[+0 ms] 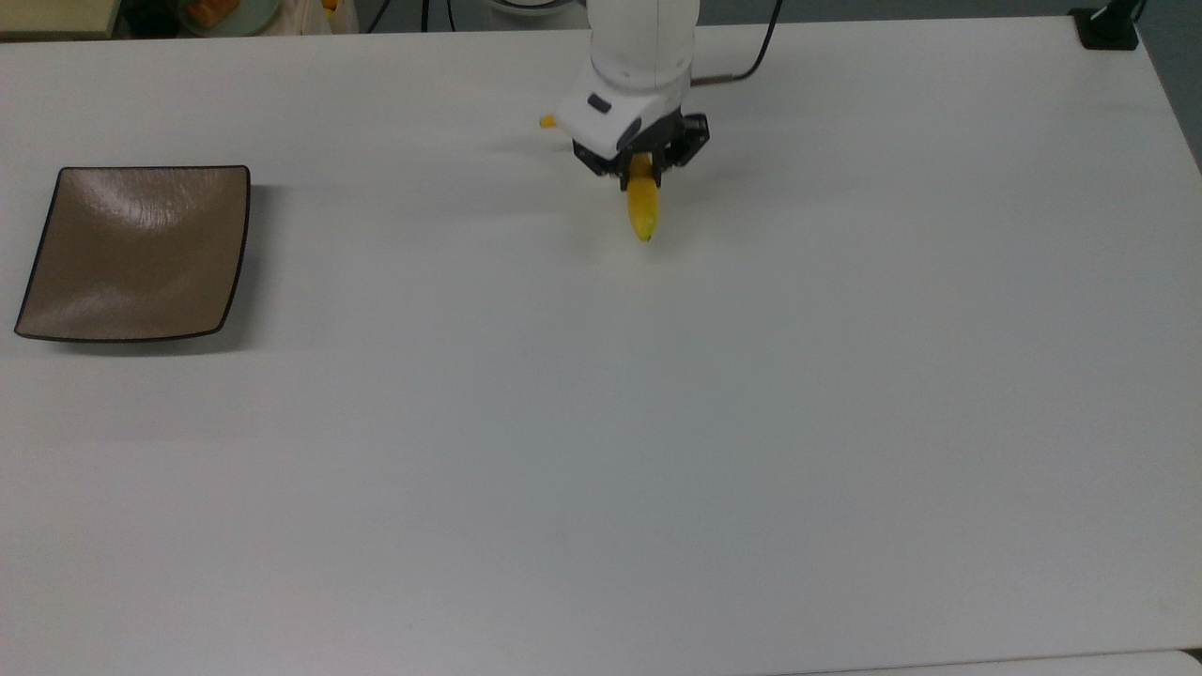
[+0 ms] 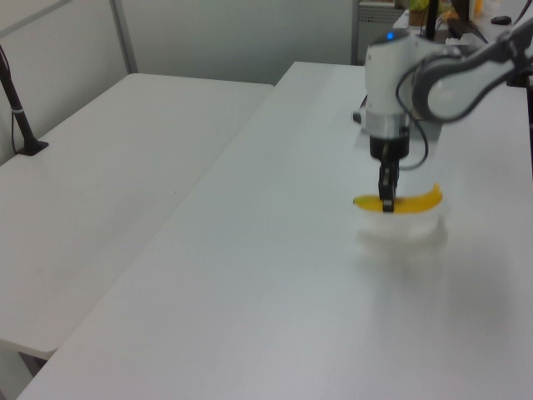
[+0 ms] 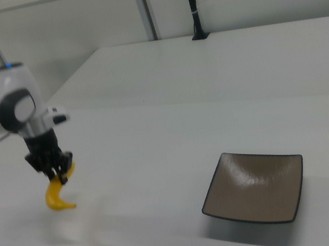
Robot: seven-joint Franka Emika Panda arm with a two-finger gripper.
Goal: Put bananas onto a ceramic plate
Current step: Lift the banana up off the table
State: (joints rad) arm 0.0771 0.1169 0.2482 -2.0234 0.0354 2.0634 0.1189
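My gripper [image 1: 640,176] clenched around the banana [image 1: 642,210], lifted off the white table [image 1: 657,422], ceramic plate [image 1: 136,252] well apart at the top view's left

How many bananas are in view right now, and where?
1. The banana hangs clamped in the gripper, lifted off the white table, far to the top view's right of the empty ceramic plate. The arm could hide another.

Looks like a robotics lab or test room; plain white tables [image 1: 657,469] pushed side by side, a robot arm [image 2: 433,75] with a trailing cable, a black pole [image 3: 192,3] clamped at a table edge, bare pale wall panels [image 2: 241,37] behind.
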